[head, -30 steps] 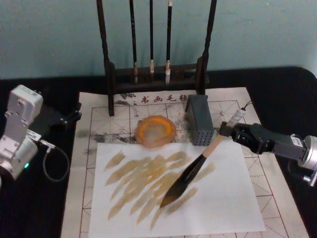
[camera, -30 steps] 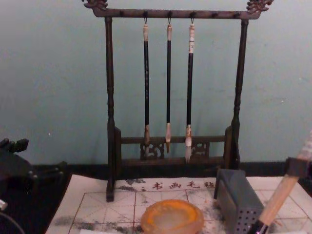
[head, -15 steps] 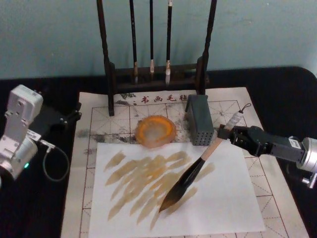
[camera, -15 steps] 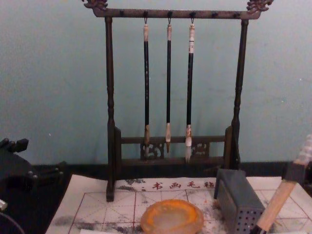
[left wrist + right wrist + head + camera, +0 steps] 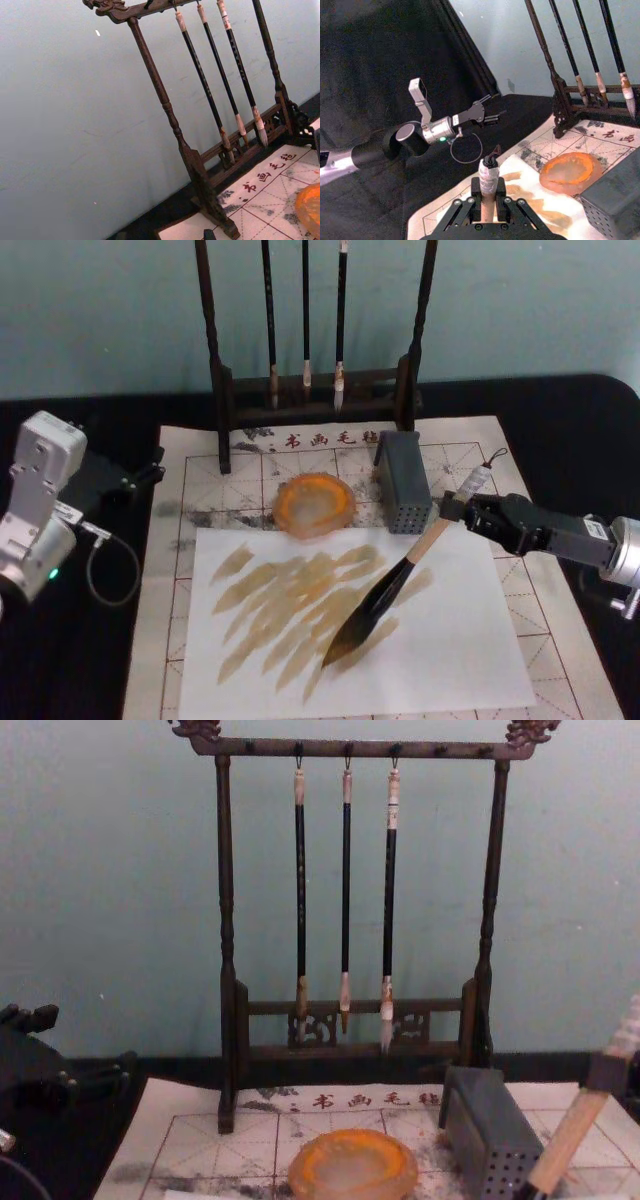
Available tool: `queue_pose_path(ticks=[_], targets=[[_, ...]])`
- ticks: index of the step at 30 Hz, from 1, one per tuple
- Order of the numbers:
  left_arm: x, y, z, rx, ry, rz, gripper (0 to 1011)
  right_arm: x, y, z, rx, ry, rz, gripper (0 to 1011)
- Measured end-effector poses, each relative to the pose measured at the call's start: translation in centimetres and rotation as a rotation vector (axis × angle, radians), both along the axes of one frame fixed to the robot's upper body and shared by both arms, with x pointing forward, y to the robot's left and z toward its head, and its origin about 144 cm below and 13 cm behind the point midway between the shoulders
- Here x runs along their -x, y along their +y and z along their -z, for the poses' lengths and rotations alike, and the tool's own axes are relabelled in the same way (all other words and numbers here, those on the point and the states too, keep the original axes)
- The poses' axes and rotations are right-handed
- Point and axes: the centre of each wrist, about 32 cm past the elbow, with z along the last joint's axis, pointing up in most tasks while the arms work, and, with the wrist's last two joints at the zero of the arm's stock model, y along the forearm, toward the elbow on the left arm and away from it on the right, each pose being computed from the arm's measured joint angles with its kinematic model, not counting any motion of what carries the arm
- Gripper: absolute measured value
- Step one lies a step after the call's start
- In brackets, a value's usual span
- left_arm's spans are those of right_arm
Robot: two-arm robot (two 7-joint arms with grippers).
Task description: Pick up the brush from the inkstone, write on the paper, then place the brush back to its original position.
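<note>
**A:** Since half a second ago our right hand (image 5: 455,508) has barely shifted. It has stayed put by the far edge of the white sheet (image 5: 470,650), and the bristles have stayed still with it. Do we agree?

**B:** We do. The hand is pinching the brush (image 5: 398,578) high on its pale handle, just below the white wrapped end. Its fingers (image 5: 476,189) are pressed to either side.

**A:** How do we say the brush lies?

**B:** It is slanted across the sheet. The handle is up at the hand on the right, and the black bristles are down to the left, seemingly resting among the brown strokes. Its long axis runs from far right to near left.

**A:** What does the return turn on, as we judge it?

**B:** It turns on where the inkstone (image 5: 314,504) sits. It is left of the hand and farther back than the bristle tip, on the gridded paper (image 5: 200,490) at the sheet's far edge. The tip is well apart from it, so we would lift and carry the bristles almost straight away from us. The grey perforated block (image 5: 405,495) stands between hand and inkstone, just beside the handle, and we would want to clear it.

**A:** And which arm?

**B:** The right one, since it already holds the brush. Our left hand (image 5: 152,470) is parked above the dark counter (image 5: 560,430) off the paper's left edge, well apart from both.
</note>
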Motion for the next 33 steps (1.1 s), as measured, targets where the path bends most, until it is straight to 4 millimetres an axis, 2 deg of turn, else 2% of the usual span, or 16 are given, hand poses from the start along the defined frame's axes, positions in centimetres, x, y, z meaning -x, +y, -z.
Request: queue_pose_path(ticks=[15,33], targets=[[0.0,0.0,0.0,0.000,0.000,0.000,1001,0.0,0.2,0.2,-0.001,0.004,-0.007,181],[0.0,0.0,0.0,0.000,0.000,0.000,1001,1.1,0.0,-1.3,0.084,-0.046,-0.068,179]])
